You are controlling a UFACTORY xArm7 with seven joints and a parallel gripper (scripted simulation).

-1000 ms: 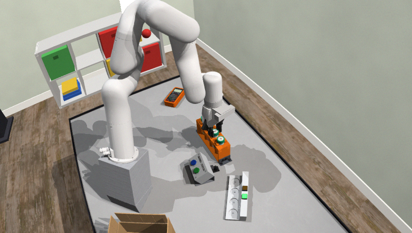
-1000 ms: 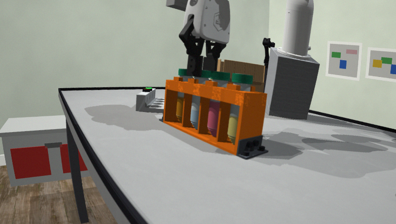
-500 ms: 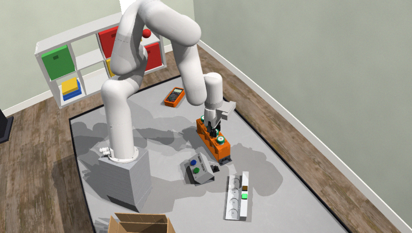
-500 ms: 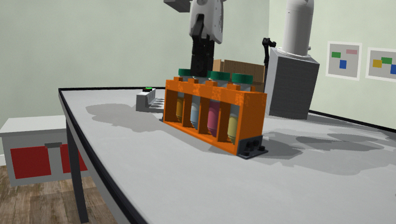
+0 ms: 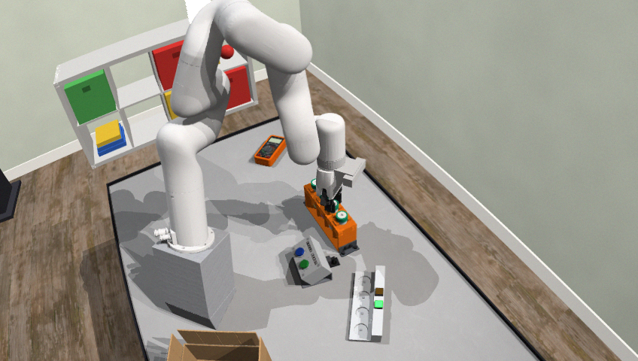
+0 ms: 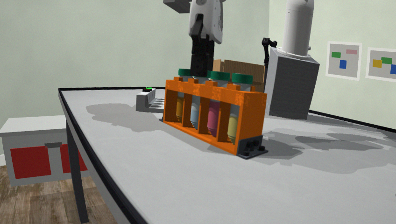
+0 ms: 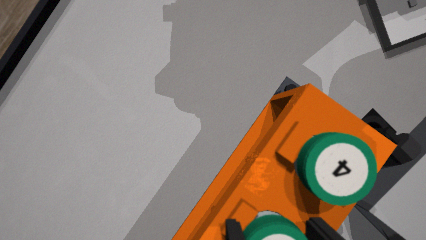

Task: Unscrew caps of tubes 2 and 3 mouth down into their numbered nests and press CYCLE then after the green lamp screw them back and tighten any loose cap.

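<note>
The orange decapping station (image 5: 342,232) (image 6: 214,93) (image 7: 260,165) holds four tubes, each with a green cap on. My gripper (image 5: 330,204) (image 6: 200,70) (image 7: 274,231) stands upright over the rack, shut on the cap of tube 3 (image 7: 274,227), which its fingers mostly hide. The cap of tube 4 (image 5: 341,216) (image 6: 183,72) (image 7: 340,169) is next to it at the rack's end. The cap tray (image 5: 379,277) (image 6: 144,100) has empty nests, and its green lamp (image 5: 379,304) (image 6: 147,88) is lit. The key housing (image 5: 313,268) carries the blue CYCLE key (image 5: 298,251) and the green READY key (image 5: 304,263).
An orange multimeter (image 5: 269,150) lies at the back of the table. The arm's grey pedestal (image 5: 196,277) (image 6: 290,88) stands at the left. An open cardboard box (image 5: 219,346) is at the front edge. A shelf with coloured bins (image 5: 89,95) is on the floor behind.
</note>
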